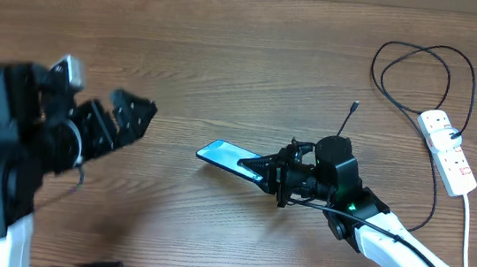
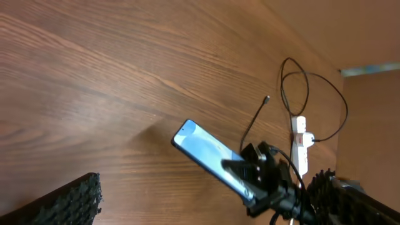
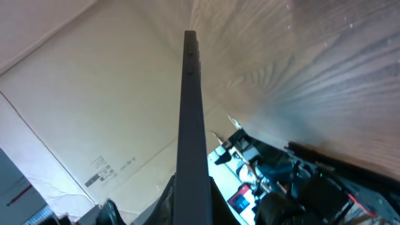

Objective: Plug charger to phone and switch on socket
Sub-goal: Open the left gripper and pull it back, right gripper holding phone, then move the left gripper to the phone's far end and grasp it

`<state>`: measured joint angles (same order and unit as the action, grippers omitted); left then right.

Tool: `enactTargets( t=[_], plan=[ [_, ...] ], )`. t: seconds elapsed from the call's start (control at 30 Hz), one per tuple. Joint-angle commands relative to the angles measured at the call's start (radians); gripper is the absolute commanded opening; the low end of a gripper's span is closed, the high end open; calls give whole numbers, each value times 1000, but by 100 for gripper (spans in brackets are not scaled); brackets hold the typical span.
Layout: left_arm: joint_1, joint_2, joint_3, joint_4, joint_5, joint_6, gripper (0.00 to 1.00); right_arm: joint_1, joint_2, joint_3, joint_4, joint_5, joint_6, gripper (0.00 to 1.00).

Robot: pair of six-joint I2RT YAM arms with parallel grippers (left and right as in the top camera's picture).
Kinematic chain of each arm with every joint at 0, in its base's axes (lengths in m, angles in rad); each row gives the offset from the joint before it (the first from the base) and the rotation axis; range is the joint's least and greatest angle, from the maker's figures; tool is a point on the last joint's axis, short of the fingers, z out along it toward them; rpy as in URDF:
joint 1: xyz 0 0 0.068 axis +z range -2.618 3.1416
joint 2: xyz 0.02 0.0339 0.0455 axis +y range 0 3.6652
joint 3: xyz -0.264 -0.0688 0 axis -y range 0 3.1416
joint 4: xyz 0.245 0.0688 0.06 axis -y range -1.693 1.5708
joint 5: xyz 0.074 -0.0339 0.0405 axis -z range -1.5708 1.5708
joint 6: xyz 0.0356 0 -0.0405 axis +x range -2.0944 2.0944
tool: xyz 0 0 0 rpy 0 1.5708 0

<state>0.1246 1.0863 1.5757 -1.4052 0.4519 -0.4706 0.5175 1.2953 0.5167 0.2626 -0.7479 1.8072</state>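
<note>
Right wrist view shows phone (image 3: 190, 125) edge-on, its screen hidden.

The counter (image 1: 228, 61) is brown wood with visible grain, smooth and faintly shiny. The phone (image 1: 223, 156) has a glossy, glass-like screen and a matt dark edge. The socket (image 1: 450, 151) looks like smooth white plastic, and the charger (image 1: 415, 59) is a thin matt black cable. The left tool (image 1: 116, 116) has a rough, ribbed black pad (image 2: 74, 199).

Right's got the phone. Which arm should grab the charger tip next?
Left. The left gripper is open and empty; the right gripper is shut on the phone. The charger tip lies free on the table just beyond the right gripper, so left has a long reach across.
</note>
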Motion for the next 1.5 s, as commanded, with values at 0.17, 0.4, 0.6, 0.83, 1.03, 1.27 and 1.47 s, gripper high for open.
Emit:
enactTargets(
  t=[0.17,0.4,0.6,0.83,1.03,1.27,1.47],
  plan=[
    [0,-122,10,-164,-238,-127,100,-2,-14,21,20,-46,135,4],
    [0,-124,-7,-216,-262,-245,100,-2,-14,21,104,-39,140,4],
    [0,-125,-93,-201,-244,-407,100,-2,-14,21,153,-27,216,4],
    [-1,-125,-307,-111,-29,-534,96,-1,-14,21,146,51,200,4],
    [-1,-125,-518,101,261,-575,96,-1,-14,21,81,107,76,4],
    [-2,-124,-641,262,306,-657,95,0,-14,21,19,84,77,4],
    [-41,-124,-678,312,306,-700,94,41,-14,21,105,85,77,4]
  ],
)
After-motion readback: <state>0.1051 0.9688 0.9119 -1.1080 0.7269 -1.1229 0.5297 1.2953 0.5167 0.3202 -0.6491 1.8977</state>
